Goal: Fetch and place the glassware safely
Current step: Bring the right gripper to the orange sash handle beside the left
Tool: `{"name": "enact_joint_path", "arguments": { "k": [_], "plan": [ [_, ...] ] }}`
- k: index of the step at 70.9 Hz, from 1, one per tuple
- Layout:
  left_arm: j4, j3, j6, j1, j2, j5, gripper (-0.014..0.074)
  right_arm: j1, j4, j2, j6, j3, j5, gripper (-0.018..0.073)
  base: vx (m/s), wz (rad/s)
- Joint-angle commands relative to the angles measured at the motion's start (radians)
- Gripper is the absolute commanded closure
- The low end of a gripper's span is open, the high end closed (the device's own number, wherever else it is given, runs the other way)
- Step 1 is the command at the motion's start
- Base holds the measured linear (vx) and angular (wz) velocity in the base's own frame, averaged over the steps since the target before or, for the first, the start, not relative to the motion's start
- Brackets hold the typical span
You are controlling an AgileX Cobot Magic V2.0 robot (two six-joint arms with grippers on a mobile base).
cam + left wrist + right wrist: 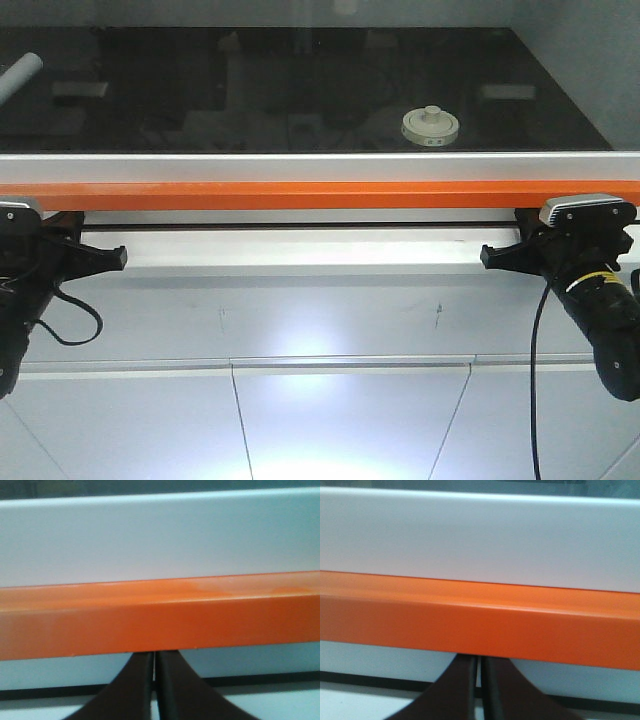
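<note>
The glassware [431, 125], a squat jar with a cream-white knobbed lid, stands on the dark glossy surface [300, 90] behind the orange bar, right of centre. Neither wrist view shows it. My left gripper [118, 257] hangs below the bar at the far left, far from the jar. In the left wrist view that gripper [155, 657] is shut with nothing held, tips hidden under the bar. My right gripper [488, 256] sits below the bar, right of the jar. In the right wrist view it [480, 661] is also shut and empty.
An orange bar [320, 194] runs across the front edge, with a white ledge [300, 250] beneath it between the grippers. A pale cylinder [18, 75] lies at the far left of the dark surface. White cabinet panels [340, 420] fill the lower view.
</note>
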Motion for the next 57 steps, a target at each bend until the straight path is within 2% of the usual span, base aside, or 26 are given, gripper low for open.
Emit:
{"name": "enact_joint_path", "arguments": {
  "k": [1,26,42,57],
  "plan": [
    [-0.002,-0.027,-0.003,-0.007,-0.035,-0.105,0.0603,0.001,0.000,-0.043,-0.003,-0.032,-0.102,0.0559,0.00,0.00],
    [-0.002,-0.027,-0.003,-0.007,-0.035,-0.132,0.0603,0.001,0.001,-0.043,-0.003,-0.032,-0.105,0.0559,0.00,0.00],
    [0.039,-0.029,-0.003,-0.007,-0.037,-0.146,0.0603,0.001,0.001,-0.059,0.003,-0.032,-0.114,0.0559,0.00,0.00],
    [0.045,-0.029,-0.003,-0.007,-0.039,-0.146,0.0603,0.001,0.003,-0.093,0.003,-0.032,-0.095,0.0559,0.00,0.00]
  ]
}}
